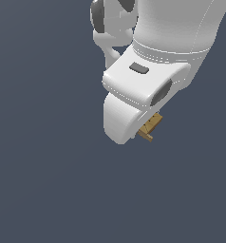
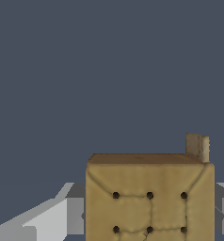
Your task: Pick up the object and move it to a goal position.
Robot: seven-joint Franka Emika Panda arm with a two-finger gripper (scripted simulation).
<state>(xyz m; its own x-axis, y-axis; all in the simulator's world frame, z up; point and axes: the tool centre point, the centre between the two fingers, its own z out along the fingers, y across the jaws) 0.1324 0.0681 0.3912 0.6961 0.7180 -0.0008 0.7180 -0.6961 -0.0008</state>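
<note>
The object, a small tan-gold square block with dark dots on its face, sits right between your fingers: in the wrist view a grey pad shows on either side of it, each flush against a side face, so you appear to be clenched on it. In the exterior view only a corner of the block peeks out beneath the white gripper, which hides the fingers themselves. No tabletop edge or corner shows in either view, only an even dark ground, so you cannot tell whether the block hangs above it or rests on it. No goal marker is visible. The block is centred in the grasp, so the carry should need no re-gripping.
</note>
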